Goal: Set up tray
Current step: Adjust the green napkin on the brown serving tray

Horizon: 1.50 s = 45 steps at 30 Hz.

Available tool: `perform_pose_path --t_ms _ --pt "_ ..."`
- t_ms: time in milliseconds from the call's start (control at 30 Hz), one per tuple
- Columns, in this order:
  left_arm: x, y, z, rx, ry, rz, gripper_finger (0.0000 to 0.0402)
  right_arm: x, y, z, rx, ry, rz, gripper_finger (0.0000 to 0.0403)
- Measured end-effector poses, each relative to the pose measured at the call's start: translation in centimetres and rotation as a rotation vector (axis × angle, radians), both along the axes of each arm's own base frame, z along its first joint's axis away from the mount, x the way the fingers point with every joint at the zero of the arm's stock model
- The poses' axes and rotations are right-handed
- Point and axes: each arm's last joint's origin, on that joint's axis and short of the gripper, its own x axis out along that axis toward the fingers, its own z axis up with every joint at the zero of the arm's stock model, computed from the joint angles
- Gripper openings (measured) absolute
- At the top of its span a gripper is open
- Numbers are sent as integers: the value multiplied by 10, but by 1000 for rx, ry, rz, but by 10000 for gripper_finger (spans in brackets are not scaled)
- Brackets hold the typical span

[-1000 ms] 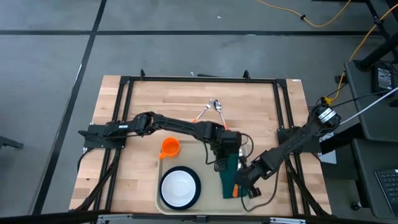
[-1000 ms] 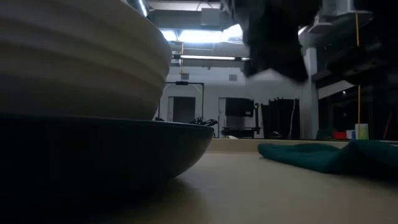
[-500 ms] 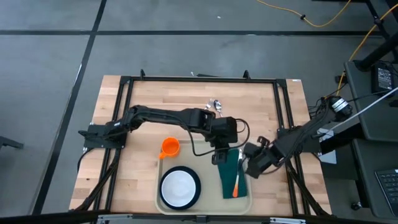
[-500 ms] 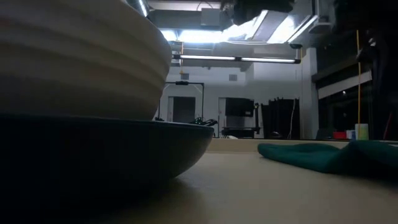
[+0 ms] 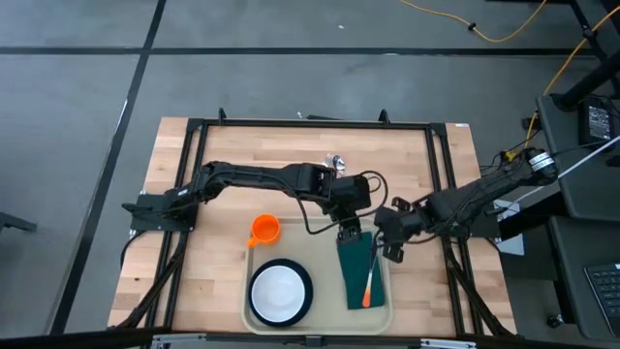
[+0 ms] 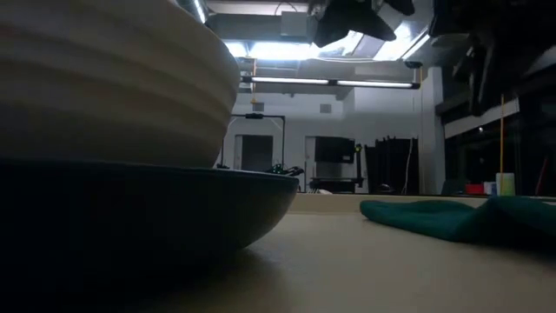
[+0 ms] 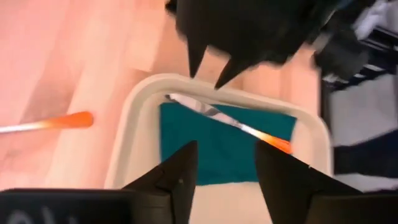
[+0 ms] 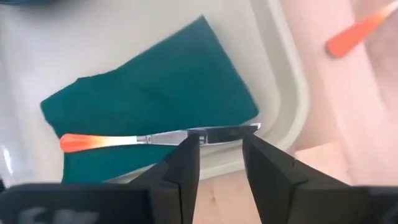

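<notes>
High view — knife down, arms pulling off

Tray (image 5: 254, 315) sits at the bench's near edge. Orange-handled knife (image 5: 370, 281) now lies on the green napkin (image 5: 356, 271) — right gripper (image 5: 391, 247) has withdrawn, fingers parted, empty. Left gripper (image 5: 346, 233) likewise empty; remaining cutlery (image 5: 336, 163) waits beyond.

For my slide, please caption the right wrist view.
Open right gripper above orange-handled metal knife on dark green cloth napkin in beige plastic tray.
</notes>
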Motion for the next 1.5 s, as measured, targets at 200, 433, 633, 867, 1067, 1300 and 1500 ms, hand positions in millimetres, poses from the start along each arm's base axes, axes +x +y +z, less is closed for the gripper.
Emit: perform_pose_path --t_ms 200,433,633,867,1067,1300,1500 --pt "2 -6 -18 81 82 107 72 -16 -22 30 13 -154 96 128" --pt "19 -12 -66 72 197 99 3 -53 -37 73 26 -463 190 110" --pt "32 -21 -120 53 307 79 1 -87 -46 96 46 -655 203 63" --pt "39 -25 -153 50 363 67 1 -110 -53 105 89 -751 174 21" --pt "44 -26 -166 26 359 44 1 -114 -54 107 110 -766 159 5" --pt "51 -15 -164 16 295 47 1 -112 -54 106 107 -758 160 29" --pt "54 -7 -163 -3 273 31 1 -112 -54 106 105 -757 161 26"
